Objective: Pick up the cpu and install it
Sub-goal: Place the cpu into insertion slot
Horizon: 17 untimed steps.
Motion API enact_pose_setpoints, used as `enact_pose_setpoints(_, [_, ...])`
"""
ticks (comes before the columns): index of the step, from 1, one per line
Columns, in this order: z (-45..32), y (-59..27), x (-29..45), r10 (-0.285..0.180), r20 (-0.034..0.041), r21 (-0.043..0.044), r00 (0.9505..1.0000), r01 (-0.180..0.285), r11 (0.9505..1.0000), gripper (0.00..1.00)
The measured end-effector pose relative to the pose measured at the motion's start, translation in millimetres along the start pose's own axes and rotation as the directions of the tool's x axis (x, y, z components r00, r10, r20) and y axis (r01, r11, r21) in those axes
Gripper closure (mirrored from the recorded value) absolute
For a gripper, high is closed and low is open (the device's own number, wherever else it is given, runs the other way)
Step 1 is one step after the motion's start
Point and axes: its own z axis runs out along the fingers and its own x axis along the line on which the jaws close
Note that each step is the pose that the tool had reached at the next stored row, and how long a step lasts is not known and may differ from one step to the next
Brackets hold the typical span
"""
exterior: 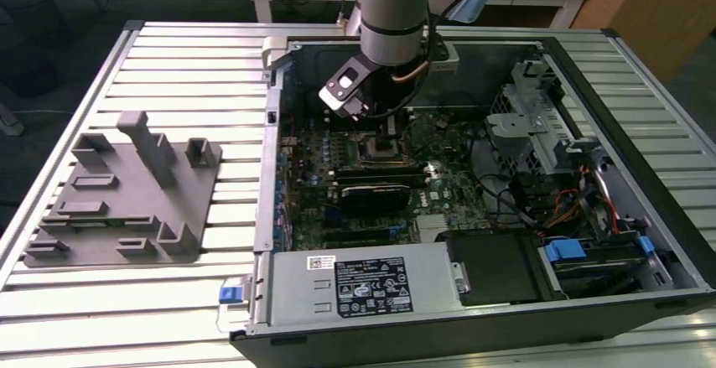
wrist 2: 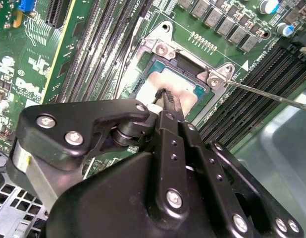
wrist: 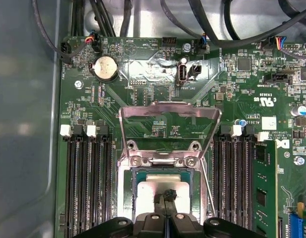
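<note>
1. Black jaws are pressed fully together on the gripper (wrist 2: 165, 95) with nothing pinched between them, and in both wrist views their tips sit over the middle of the cpu (wrist 2: 187, 88).
2. Whether those tips touch the metal top or hang just above it, I cannot tell.
3. Cpu lies flat inside the socket (wrist: 163, 158), square to the frame, silvery plate facing up.
4. Load plate (wrist: 170, 105) stands swung up and open at the socket's edge, and a thin lever (wrist 2: 272, 94) sticks out beside it.
5. Exterior view now: arm (exterior: 391, 16) reaches down into the open computer case (exterior: 481, 330), right above the motherboard (exterior: 324, 217).
6. Case rests on the slatted metal surface (exterior: 190, 58), and a grey fixture block (exterior: 123, 192) sits well apart on the exterior view's left.
</note>
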Motion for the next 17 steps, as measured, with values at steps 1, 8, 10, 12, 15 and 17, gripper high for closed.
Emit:
enact_pose_setpoints(1, [0.8, -0.1, 0.0, 0.0, 0.0001, 0.0001, 1.0, 0.0, 1.0, 0.89])
enact_pose_setpoints(8, [4.0, -0.3, -0.1, 0.0, 0.0008, 0.0005, 1.0, 0.0, 1.0, 0.89])
enact_pose_setpoints(10, [4.0, -0.3, -0.1, 0.0, 0.0009, 0.0005, 1.0, 0.0, 1.0, 0.89])
enact_pose_setpoints(12, [3.8, -0.3, -0.2, 0.0, 0.0011, 0.0006, 1.0, 0.0, 1.0, 0.89])
enact_pose_setpoints(15, [1.1, 0.2, 0.3, 0.0, -0.0022, -0.0016, 1.0, 0.0, 1.0, 0.89])
enact_pose_setpoints(17, [-4.6, 0.3, 0.0, 0.0, -0.0003, -0.0002, 1.0, 0.0, 1.0, 0.89])
